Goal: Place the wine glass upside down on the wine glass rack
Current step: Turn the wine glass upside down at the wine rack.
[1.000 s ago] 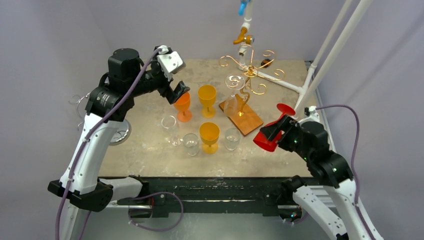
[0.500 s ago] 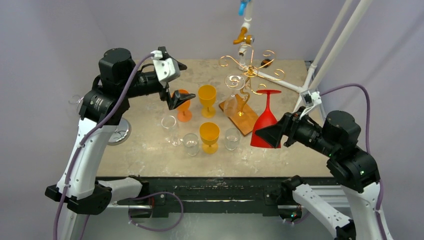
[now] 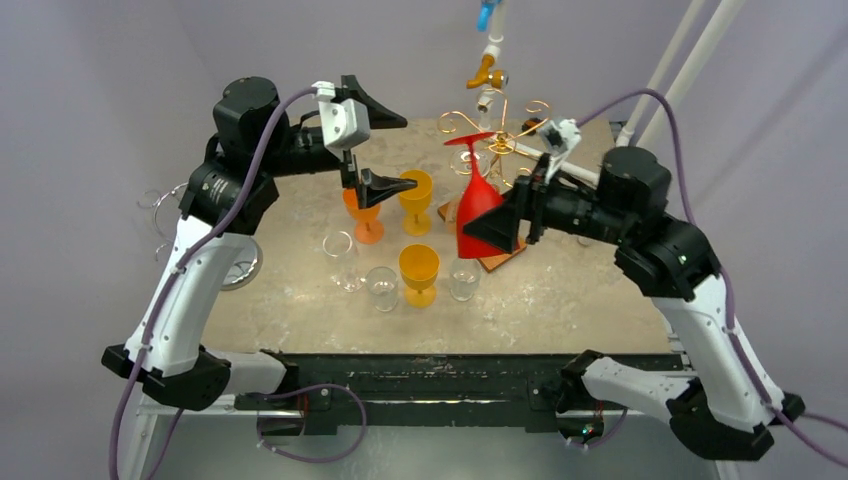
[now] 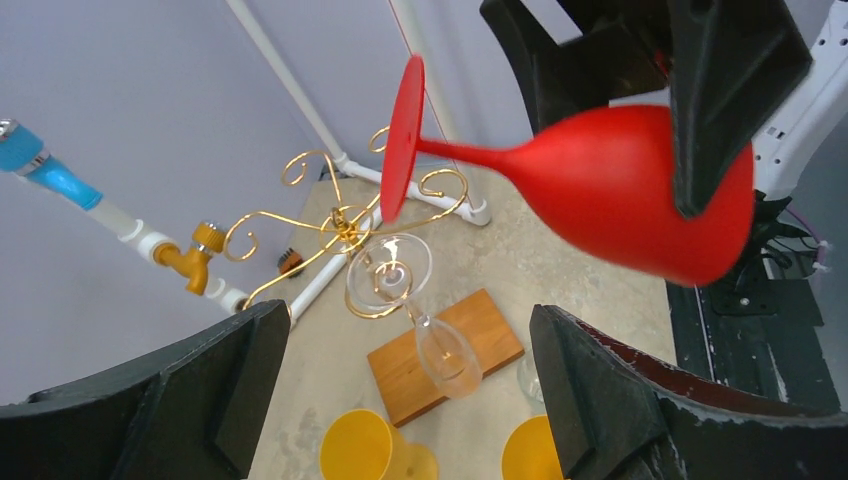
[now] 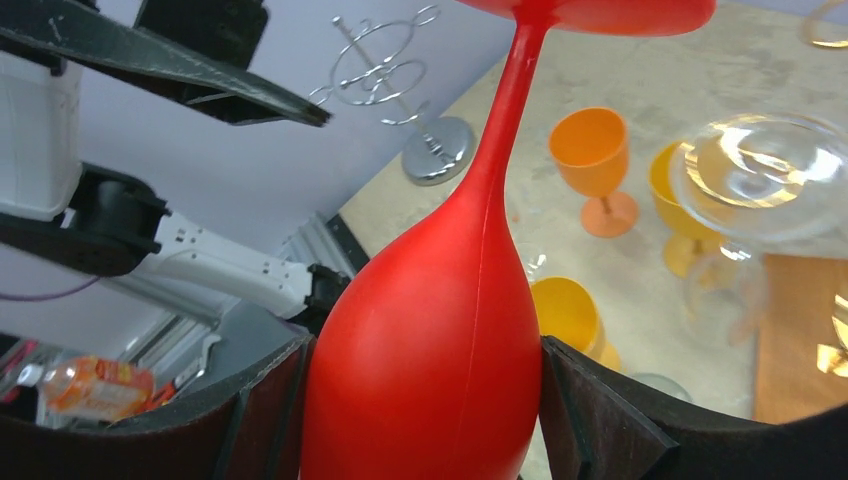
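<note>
Near table's point(image 3: 570, 290) far edge, wine glass point(image 3: 472, 196) beside rack point(image 3: 498, 143)

Soft, even, bright light falls from above; shadows on the table point(image 3: 580, 290) are faint. Highlights glint on the clear glass point(image 5: 760, 165) and the rack point(image 4: 345, 230). The red glass point(image 5: 440, 340) looks slightly soft close to the right wrist lens.
</note>
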Tool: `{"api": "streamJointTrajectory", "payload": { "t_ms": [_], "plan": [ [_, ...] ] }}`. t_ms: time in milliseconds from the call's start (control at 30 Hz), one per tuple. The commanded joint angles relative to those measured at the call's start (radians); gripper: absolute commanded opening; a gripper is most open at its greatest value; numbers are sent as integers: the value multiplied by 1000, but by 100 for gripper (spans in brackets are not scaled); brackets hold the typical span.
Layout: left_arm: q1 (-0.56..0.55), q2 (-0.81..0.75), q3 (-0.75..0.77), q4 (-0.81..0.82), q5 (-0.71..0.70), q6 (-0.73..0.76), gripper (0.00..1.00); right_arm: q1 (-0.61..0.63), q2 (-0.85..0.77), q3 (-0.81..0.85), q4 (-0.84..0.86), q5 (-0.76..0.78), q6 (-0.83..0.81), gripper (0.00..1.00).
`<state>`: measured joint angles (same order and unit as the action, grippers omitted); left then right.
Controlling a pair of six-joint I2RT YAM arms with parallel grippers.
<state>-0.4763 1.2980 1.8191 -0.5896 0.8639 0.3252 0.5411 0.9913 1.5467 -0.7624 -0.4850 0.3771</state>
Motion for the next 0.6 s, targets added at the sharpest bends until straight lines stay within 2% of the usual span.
{"api": "streamJointTrajectory", "payload": {
  "t_ms": [0, 67, 233, 567],
  "plan": [
    [-8, -5, 68, 1, -29, 55, 100, 205, 117, 133, 52, 171, -24, 58],
    [-8, -36, 45, -1, -64, 66, 100, 257, 160, 182, 13, 234, -41, 58],
    [-8, -92, 9, -76, -117, 136, 98, 291, 189, 207, 11, 266, -45, 58],
    [-8, -94, -22, -98, -185, 159, 87, 437, 302, 272, 11, 364, -54, 57]
  ]
}}
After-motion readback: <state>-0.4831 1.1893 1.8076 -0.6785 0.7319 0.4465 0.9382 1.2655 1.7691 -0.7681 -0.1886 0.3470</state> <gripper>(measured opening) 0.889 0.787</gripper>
